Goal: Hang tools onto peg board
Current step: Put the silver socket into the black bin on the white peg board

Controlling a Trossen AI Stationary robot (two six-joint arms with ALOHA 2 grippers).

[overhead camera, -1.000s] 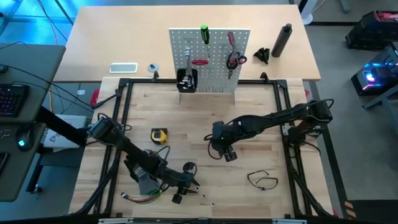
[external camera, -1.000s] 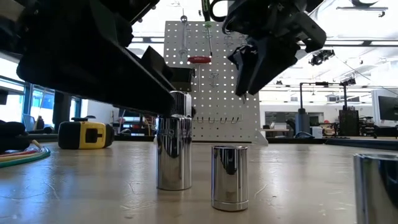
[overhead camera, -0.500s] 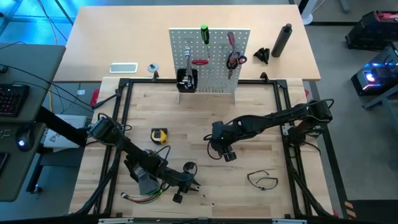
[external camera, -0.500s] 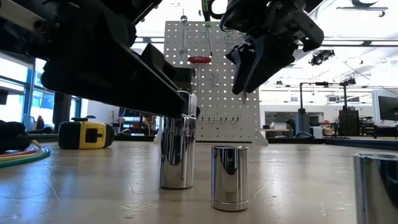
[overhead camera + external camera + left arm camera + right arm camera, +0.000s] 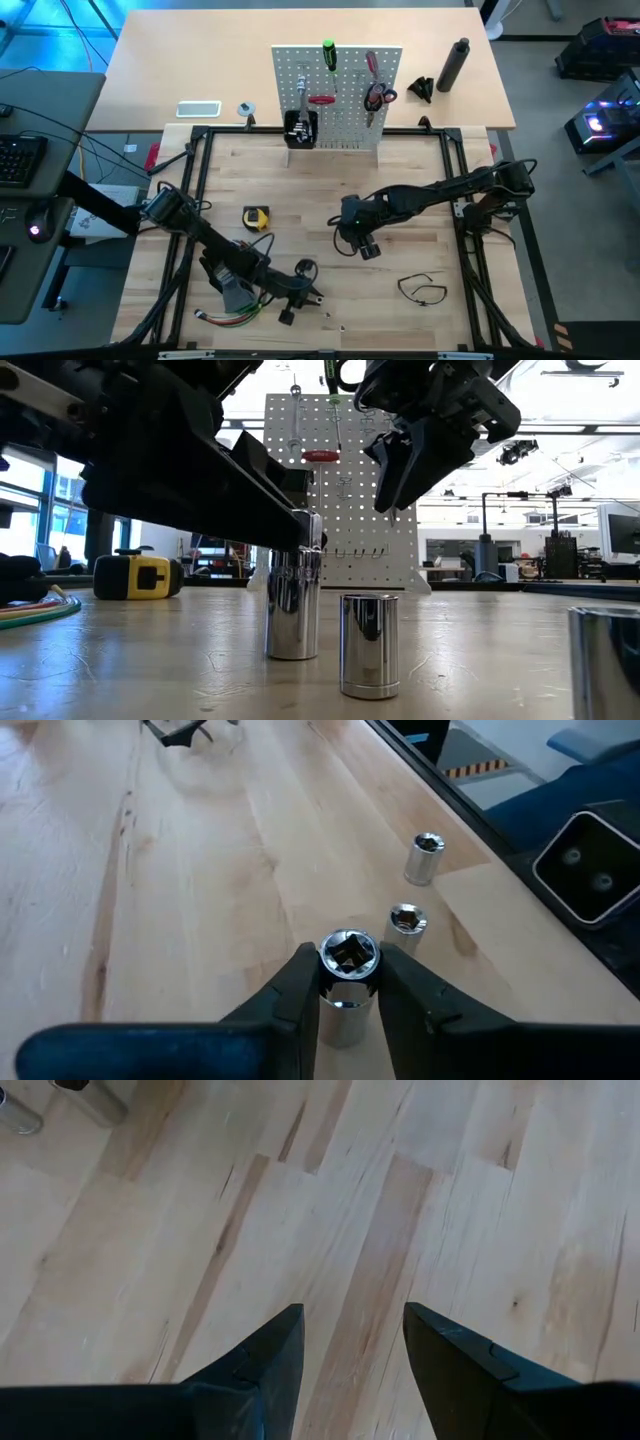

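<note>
Sockets: three chrome ones upright on the desk (image 5: 300,215), near its front edge.
Left tool (image 5: 348,982): clenched on one socket (image 5: 347,970); two others (image 5: 406,923) just beside.
Right tool (image 5: 350,1335): released, empty, above mid-desk.
Peg board (image 5: 345,95): upright at the back, several tools hung.
Tape measure (image 5: 257,217): one, on the desk.

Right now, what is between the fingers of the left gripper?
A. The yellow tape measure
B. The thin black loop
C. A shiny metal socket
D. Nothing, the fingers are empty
C. In the left wrist view the left gripper has its two fingers closed on both sides of a shiny metal socket, standing upright on the wooden table; the yellow tape measure and the thin black loop lie apart from it.
</note>
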